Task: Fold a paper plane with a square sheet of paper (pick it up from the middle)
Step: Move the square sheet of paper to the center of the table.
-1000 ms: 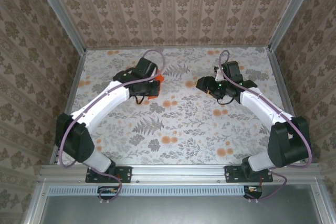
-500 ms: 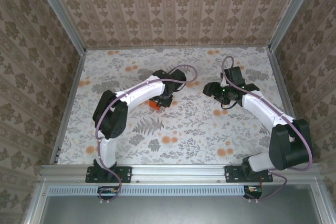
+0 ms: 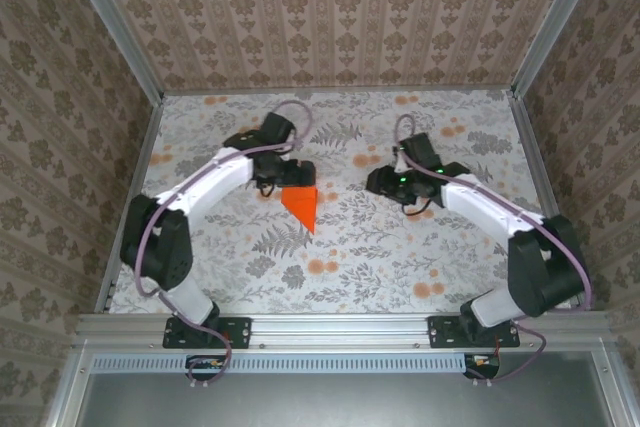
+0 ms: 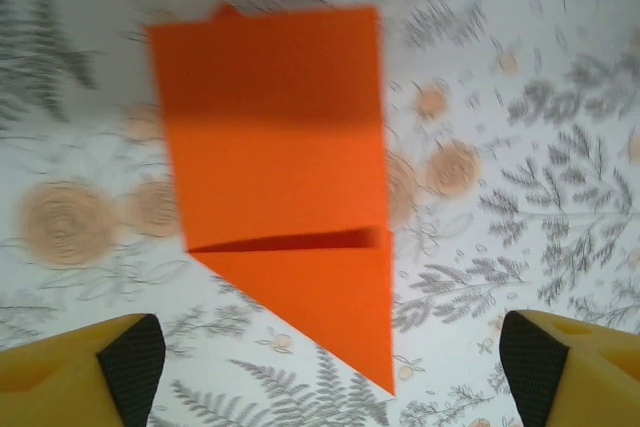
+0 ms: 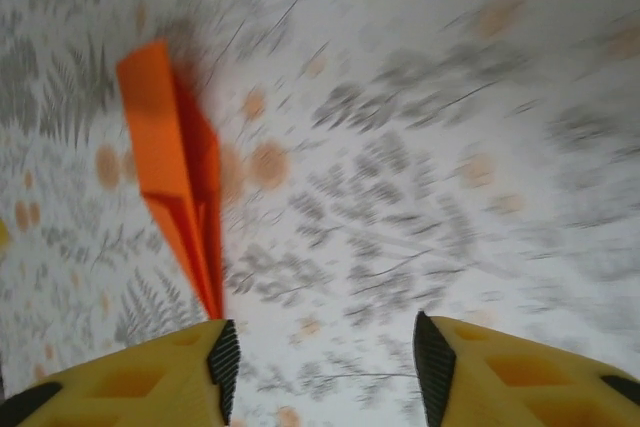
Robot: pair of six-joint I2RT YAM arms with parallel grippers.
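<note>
Flowered cloth covers the table (image 3: 450, 257), and patterned wallpaper closes it in on 3 sides. The folded orange paper (image 3: 302, 205) lies on the cloth a little left of the table's middle, its pointed end towards the near edge and its broad end towards the far edge. In the left wrist view the folded orange paper (image 4: 290, 217) shows 1 flap crossing it, with a dark slit under that flap's edge, so the layers look not fully pressed down.

The left gripper (image 3: 282, 177) hangs over the broad end. Seen from its own camera, the left gripper (image 4: 330, 357) has its fingers spread wide to either side of the point and grips nothing. The right gripper (image 3: 383, 183) sits well apart to the right, aimed towards the paper. In its blurred view the right gripper (image 5: 328, 367) has its fingers partly spread with only cloth between them, and the folded orange paper (image 5: 175, 187) lies ahead to the left.

Several risks follow, as I judge it. A finger coming down flat could push the thin paper along the cloth rather than lift it. A pinch at the loose flap could catch 1 layer only and pull the fold open. Pressing off the crease line would set a crooked fold. With 2 grippers closing on 1 small piece, they could also knock each other.
</note>
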